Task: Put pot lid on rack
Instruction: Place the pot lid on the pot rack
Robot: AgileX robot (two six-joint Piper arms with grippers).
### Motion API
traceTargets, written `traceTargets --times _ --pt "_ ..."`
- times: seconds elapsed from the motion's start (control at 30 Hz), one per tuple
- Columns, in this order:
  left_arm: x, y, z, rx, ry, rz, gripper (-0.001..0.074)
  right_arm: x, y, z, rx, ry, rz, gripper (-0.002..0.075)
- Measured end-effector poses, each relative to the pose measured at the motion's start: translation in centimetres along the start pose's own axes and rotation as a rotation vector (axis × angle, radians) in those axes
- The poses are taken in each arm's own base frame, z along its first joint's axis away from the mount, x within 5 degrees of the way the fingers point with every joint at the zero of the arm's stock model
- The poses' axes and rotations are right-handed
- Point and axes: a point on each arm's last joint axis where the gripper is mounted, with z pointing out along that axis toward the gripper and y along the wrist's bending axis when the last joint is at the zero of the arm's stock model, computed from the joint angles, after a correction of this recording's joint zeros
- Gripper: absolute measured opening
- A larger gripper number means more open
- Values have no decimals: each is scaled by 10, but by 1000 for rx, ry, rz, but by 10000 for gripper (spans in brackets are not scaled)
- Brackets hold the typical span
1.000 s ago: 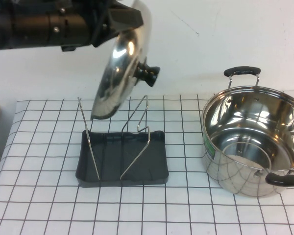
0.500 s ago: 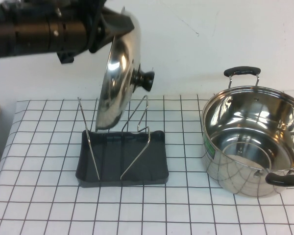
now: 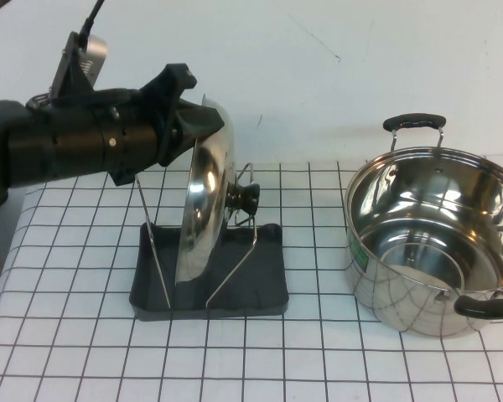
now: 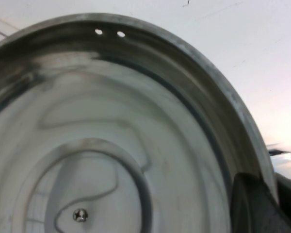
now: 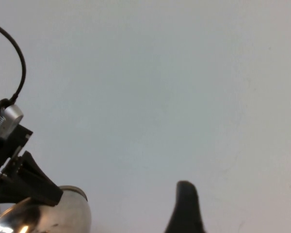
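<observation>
Step in hand: seating the lid on edge in the rack; judged late in the task, with only the last bit of lowering and the release left.
Lid: stands nearly upright, knob toward 3 o'clock, bottom edge down inside the tray between the wire posts. Whether that edge rests on the tray floor cannot be told.
Left gripper: at the lid's top edge, about 12 o'clock on the rim, fingers pinching the rim; the left wrist view shows the lid's underside filling the picture and a dark finger on the edge.
Right gripper: out of the high view, off to the robot's right; one dark finger shows against the bare wall, the other is not seen; jaws spread, holding nothing.
Pot: at 3 o'clock from the rack, well apart, not in the way.
To do it well: lower straight down until the rim bears on the tray, let the lid lean against a wire, and only then open.
Watch for: the knob sits close to the bent wire at 3 o'clock; keep it from snagging.
Risk: letting go while the lid is unsupported would probably tip it over and drag the light rack.
Withdrawal: back the gripper up and away toward 9 o'clock without brushing the rim.
</observation>
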Motion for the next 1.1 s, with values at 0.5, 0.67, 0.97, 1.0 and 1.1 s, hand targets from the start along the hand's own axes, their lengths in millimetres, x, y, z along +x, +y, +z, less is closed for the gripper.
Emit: traceTargets --times 0.5,0.67,0.97,1.0,1.1 --pt "2 4 5 23 -28 105 8 5 -2 0 21 59 -34 500" --pt "13 0 13 27 3 147 8 7 -2 0 24 74 -47 494" --pt "19 7 23 -6 34 173 8 7 -3 0 28 79 -47 493" --pt "19 8 23 -11 35 181 8 7 -3 0 28 79 -47 493" --pt "19 8 23 -17 39 195 8 7 -3 0 28 79 -46 491"
